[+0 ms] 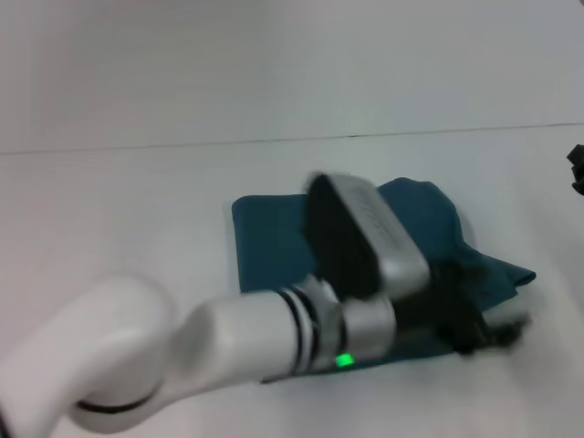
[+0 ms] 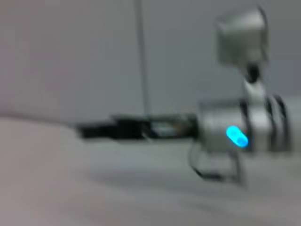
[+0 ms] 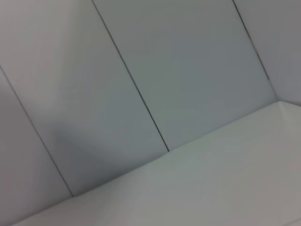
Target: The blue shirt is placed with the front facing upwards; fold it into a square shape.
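Left arm (image 1: 228,342) reaches across the shirt (image 1: 274,242), which lies partly folded on the table (image 1: 109,210), its gripper (image 1: 488,333) at the shirt's right edge, grip state unclear; advise pulling the fold flat, edges aligned; right gripper unseen.

Landmark: the blue shirt (image 1: 429,237), lying folded and bunched on the white table (image 1: 119,210).
Over the shirt: the left arm (image 1: 228,338) reaches across it from the near left, its left gripper (image 1: 474,333) at the shirt's near right edge, blocking approach from there.
Left of the shirt: bare table.
Behind the shirt: bare table up to the wall (image 1: 274,64).
Far right of the shirt: a dark part (image 1: 577,169) at the picture's edge.
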